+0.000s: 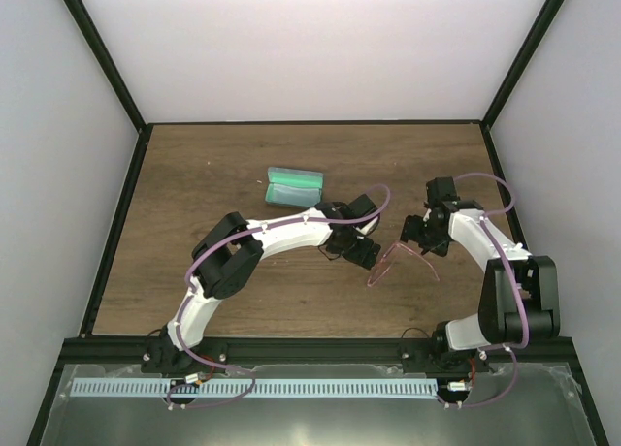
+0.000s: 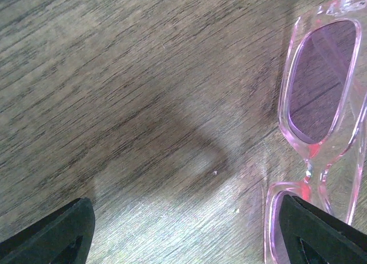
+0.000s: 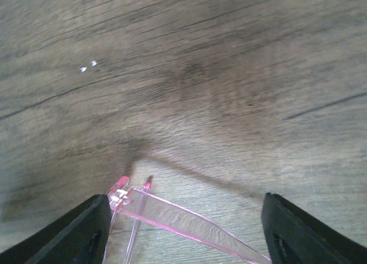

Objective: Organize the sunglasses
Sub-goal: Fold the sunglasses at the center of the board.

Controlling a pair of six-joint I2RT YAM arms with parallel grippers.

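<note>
While the top view looks down, the left arm arches up from its base and reaches right, its left gripper (image 1: 369,256) low over the table (image 1: 194,175). The right arm bends left, and its right gripper (image 1: 415,235) is tipped down opposite. The sunglasses (image 1: 393,262) lie between the two claws. An open case (image 1: 294,185), green inside, sits farther back. Pale walls (image 1: 291,48) enclose the dark wood-grain top.

At the left wrist, the fingers (image 2: 63,229) stand wide apart, holding nothing. The pink frame front lies along the right edge, beside one finger.

At the right wrist, the fingers (image 3: 298,229) are likewise spread. A pink temple lies on the wood between them, ungripped.
</note>
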